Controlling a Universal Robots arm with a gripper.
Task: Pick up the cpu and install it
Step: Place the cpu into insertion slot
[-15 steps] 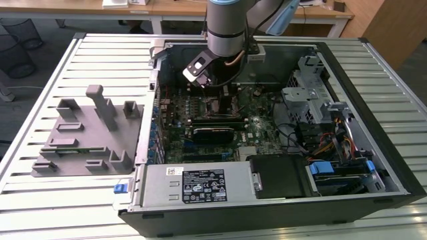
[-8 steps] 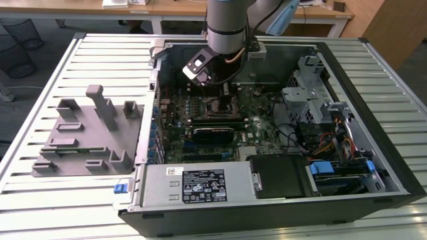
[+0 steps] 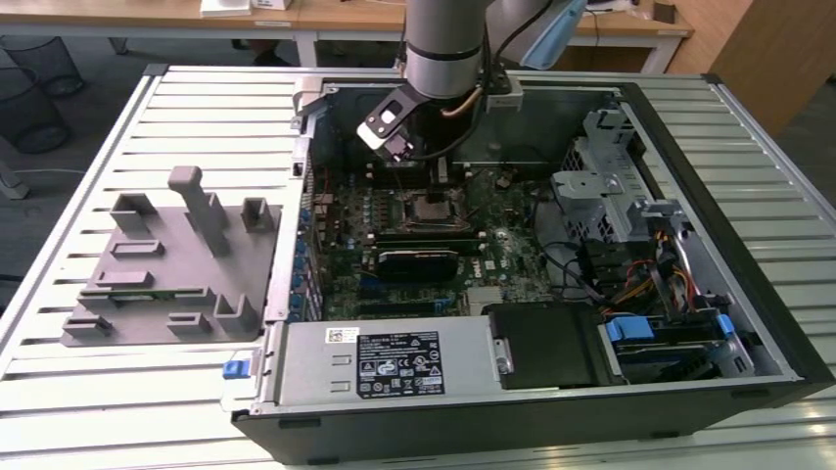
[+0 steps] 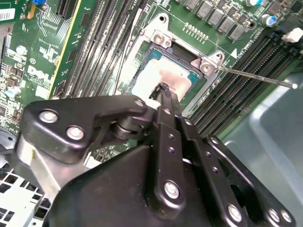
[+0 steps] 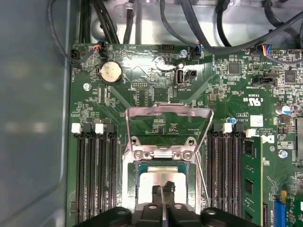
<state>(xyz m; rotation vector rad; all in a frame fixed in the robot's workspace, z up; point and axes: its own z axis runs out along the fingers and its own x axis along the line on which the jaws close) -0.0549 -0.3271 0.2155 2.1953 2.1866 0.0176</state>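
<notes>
While the arm (image 3: 444,49) hangs over the open PC case (image 3: 784,323), the gripper (image 5: 162,189) sits w/ its two fingers pressed together, nothing pinched between them. Tips are right over the cpu (image 5: 147,182), which lies flat in the mobo socket, silvery top up. Can't tell if the tips actually touch it. Socket load plate (image 5: 165,109) is flipped up and open. In the second wrist view the gripper (image 4: 164,90) is over the cpu (image 4: 149,78), and the thin lever rod (image 4: 255,78) sticks out beside the socket. DIMM slots (image 5: 97,175) flank the socket on both sides; coin cell (image 5: 110,71) is further up the board. Grey fixture (image 3: 170,264) sits on the slatted table (image 3: 117,411) at the exterior view's left, right next to the case.
</notes>
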